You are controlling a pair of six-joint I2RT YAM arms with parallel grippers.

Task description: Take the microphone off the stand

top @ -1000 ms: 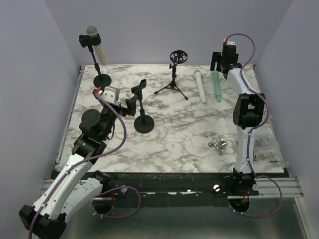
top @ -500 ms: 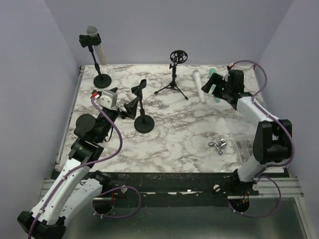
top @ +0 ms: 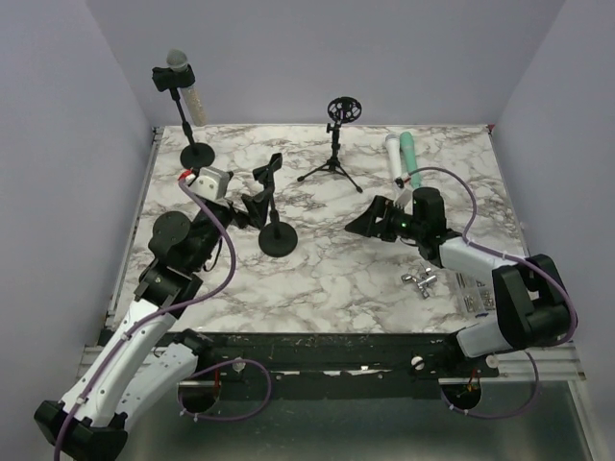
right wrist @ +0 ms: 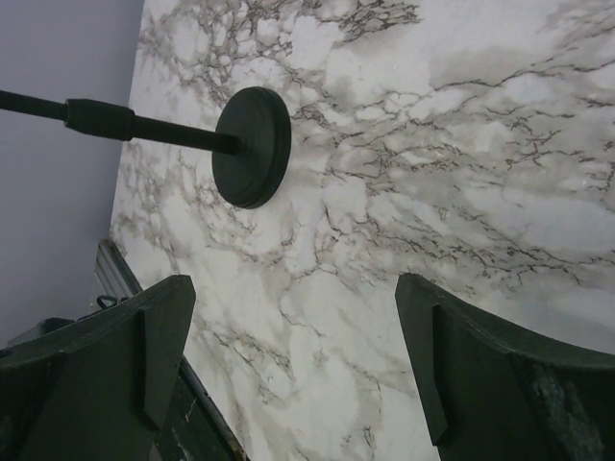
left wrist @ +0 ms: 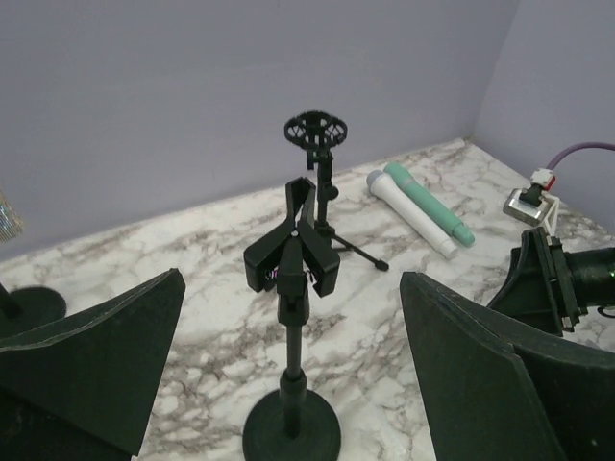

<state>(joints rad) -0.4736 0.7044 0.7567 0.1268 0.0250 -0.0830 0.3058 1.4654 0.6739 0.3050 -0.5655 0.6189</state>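
Observation:
The microphone [top: 176, 60], grey mesh head on a pale handle, sits tilted in the clip of a black stand [top: 198, 154] at the back left corner. In the left wrist view only the end of its handle [left wrist: 8, 216] shows at the left edge. My left gripper [top: 248, 208] is open and empty, right next to a second stand [top: 278, 235] whose clip [left wrist: 291, 252] holds nothing; that stand rises between the fingers [left wrist: 291, 288]. My right gripper [top: 370, 219] hangs low over mid-table, open and empty [right wrist: 293, 288], facing that stand's round base [right wrist: 252, 146].
A tripod stand with a ring mount [top: 341, 110] stands at the back centre. A white microphone [top: 393, 157] and a green one [top: 408, 152] lie side by side behind the right arm. Small metal parts [top: 423, 280] lie at the right front. Purple walls enclose the marble table [top: 327, 279].
The right arm has swung down from the back right corner to mid-table and now points left, low over the marble. The left arm has barely shifted.

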